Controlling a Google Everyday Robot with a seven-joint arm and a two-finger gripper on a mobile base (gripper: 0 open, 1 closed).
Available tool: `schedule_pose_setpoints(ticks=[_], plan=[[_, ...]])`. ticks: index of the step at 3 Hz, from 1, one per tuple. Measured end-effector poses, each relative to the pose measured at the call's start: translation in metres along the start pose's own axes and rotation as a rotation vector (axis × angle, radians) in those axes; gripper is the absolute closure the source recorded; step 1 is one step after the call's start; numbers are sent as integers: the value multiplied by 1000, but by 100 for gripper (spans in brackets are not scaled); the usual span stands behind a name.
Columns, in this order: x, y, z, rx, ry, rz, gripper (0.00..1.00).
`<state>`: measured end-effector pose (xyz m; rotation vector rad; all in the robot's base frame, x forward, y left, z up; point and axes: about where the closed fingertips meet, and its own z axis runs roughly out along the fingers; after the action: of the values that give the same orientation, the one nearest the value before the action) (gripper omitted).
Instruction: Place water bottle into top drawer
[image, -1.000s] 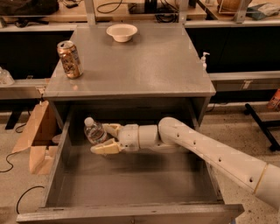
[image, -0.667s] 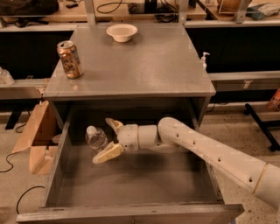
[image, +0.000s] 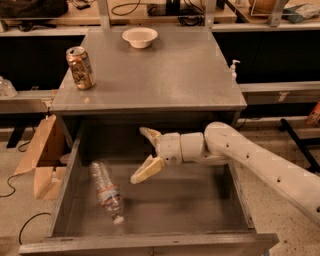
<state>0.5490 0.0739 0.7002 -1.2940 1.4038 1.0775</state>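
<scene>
The water bottle (image: 106, 191), clear and ribbed with a thin label band and white cap, lies on its side on the floor of the top drawer (image: 150, 243), at the left, cap toward the front. The drawer is a wide grey box pulled out from under the cabinet top. My gripper (image: 142, 154) hovers inside the drawer's back middle, up and to the right of the bottle, apart from it. Its two tan fingers are spread wide and hold nothing.
A gold-brown drink can (image: 80, 68) stands at the left of the grey cabinet top (image: 165, 75); a white bowl (image: 139, 37) sits at its back. A cardboard box (image: 44, 155) lies on the floor to the left. Shelving runs behind.
The gripper opened and let go of the water bottle, which dropped and now lies at the drawer's left front. The gripper drew back to the right and slightly up.
</scene>
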Motion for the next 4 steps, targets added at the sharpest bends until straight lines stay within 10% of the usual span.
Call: schedule_pose_setpoints(ticks=[3, 4], plan=[[-100, 11, -176, -2, 268, -107, 0], [-156, 27, -242, 109, 375, -213, 0]])
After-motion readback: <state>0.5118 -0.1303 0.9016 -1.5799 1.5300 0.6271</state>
